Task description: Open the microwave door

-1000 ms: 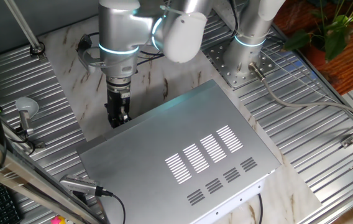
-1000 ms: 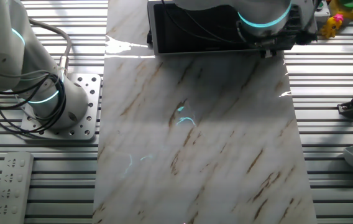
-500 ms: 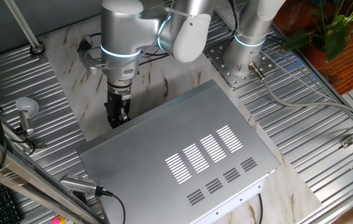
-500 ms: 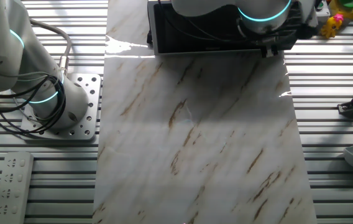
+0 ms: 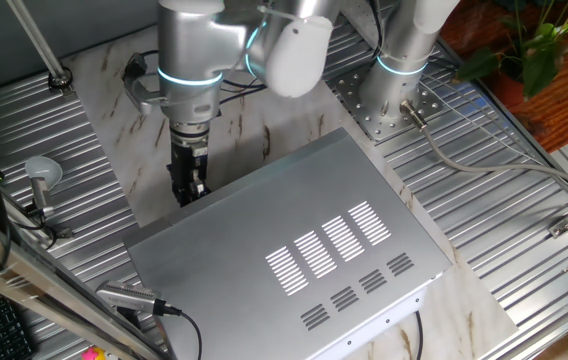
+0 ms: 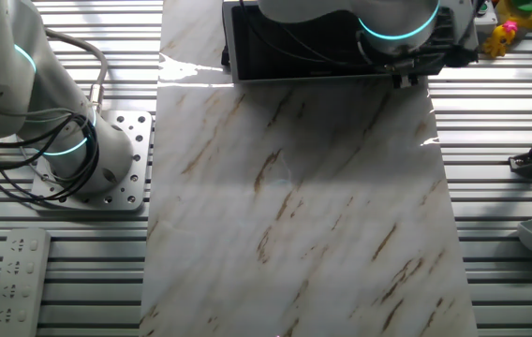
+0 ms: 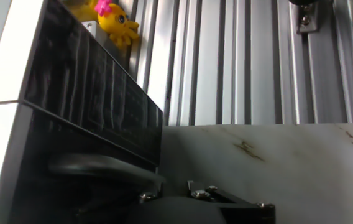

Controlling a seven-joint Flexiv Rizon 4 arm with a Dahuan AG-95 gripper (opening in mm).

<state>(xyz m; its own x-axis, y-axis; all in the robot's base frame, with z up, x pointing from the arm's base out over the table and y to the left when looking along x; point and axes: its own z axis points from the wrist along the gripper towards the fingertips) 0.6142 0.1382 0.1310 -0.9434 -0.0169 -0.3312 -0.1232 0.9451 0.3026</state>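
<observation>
The microwave (image 5: 304, 240) is a big silver box with vent slots on top, standing on a marble board (image 6: 294, 206). Its door (image 6: 294, 47) shows as a dark glossy front panel and looks flush with the box. It also fills the left of the hand view (image 7: 89, 93). My gripper (image 5: 188, 188) points down at the door's end corner, right against the front edge; in the other fixed view (image 6: 403, 79) it sits at the door's right end. Its fingers are dark and partly hidden, so I cannot tell open from shut.
A yellow toy (image 6: 509, 33) lies beyond the microwave's corner, also in the hand view (image 7: 117, 22). A second arm's base (image 6: 97, 159) stands left of the board. A white power strip (image 6: 18, 281), a ladle (image 5: 39, 175) and cables lie on the slatted table.
The arm's upper joint has swung slightly back and forth. The gripper stays at the door's corner. The door has not visibly moved.
</observation>
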